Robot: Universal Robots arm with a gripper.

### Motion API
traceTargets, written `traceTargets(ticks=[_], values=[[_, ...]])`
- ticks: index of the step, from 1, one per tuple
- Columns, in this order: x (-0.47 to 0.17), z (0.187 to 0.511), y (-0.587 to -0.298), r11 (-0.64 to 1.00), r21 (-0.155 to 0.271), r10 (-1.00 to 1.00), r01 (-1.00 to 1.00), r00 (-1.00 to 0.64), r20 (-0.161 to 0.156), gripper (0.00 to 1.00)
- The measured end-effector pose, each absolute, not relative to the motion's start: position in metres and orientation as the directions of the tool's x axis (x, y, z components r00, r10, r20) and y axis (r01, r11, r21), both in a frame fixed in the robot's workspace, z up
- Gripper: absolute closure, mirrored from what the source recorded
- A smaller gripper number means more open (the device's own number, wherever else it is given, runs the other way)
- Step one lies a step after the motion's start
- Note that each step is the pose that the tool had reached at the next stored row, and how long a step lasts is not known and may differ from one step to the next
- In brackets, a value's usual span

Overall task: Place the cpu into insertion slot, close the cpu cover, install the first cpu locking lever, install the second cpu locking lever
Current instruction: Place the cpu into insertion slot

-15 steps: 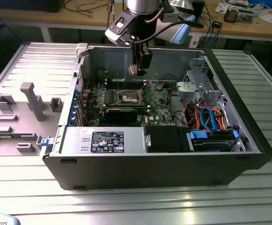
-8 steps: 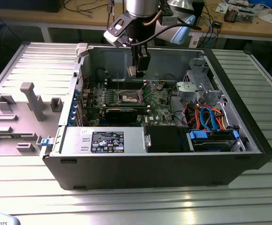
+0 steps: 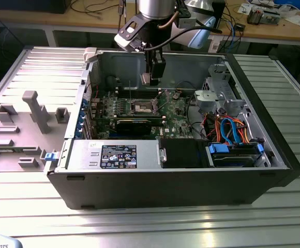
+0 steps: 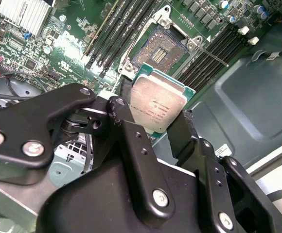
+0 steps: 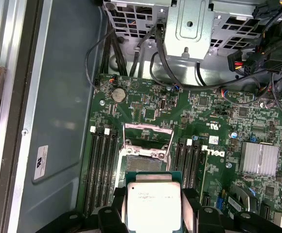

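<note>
End effector (image 4: 150, 112) pinches the cpu (image 4: 159, 97) by two opposite edges, poised near the uncovered insertion slot (image 4: 161, 48); light, rigid and likely fragile underneath, the chip suits this edge grip.

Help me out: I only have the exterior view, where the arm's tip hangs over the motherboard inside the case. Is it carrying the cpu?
Observer: Yes. In both wrist views the cpu sits clamped by two opposite edges between the jaws, metal top showing.
Operator: Is the insertion slot free?
Observer: In the second wrist view the insertion slot lies bare, with no chip in it.
Operator: And the cpu cover?
Observer: In the first wrist view the cpu cover stands raised off the slot.
</note>
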State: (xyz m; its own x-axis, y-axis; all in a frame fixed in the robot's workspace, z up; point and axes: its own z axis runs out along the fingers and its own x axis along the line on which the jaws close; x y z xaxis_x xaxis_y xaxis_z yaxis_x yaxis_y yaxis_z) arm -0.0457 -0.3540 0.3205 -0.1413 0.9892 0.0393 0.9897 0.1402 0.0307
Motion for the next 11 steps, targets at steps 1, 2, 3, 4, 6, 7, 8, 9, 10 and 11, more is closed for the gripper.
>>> traceTargets(ticks=[1, 2, 3, 4, 6, 7, 8, 9, 10, 11], values=[[-0.046, 0.320, -0.354, 0.140, 0.031, 0.989, 0.990, -0.141, 0.039, 0.46], [-0.046, 0.320, -0.354, 0.140, 0.031, 0.989, 0.990, -0.141, 0.039, 0.46], [-0.046, 0.320, -0.354, 0.140, 0.031, 0.989, 0.990, -0.141, 0.039, 0.46], [-0.046, 0.320, -0.354, 0.140, 0.031, 0.989, 0.990, -0.141, 0.039, 0.46], [-0.046, 0.320, -0.354, 0.140, 0.028, 0.989, 0.990, -0.141, 0.040, 0.46], [-0.046, 0.310, -0.354, 0.093, 0.021, 0.995, 0.995, -0.094, 0.038, 0.46], [-0.046, 0.306, -0.354, 0.070, 0.020, 0.997, 0.997, -0.070, 0.037, 0.46], [-0.046, 0.301, -0.354, 0.047, 0.020, 0.998, 0.999, -0.048, 0.037, 0.46], [-0.046, 0.300, -0.354, 0.044, 0.020, 0.998, 0.999, -0.045, 0.037, 0.46], [-0.046, 0.299, -0.354, 0.041, 0.019, 0.998, 0.999, -0.042, 0.037, 0.46]])
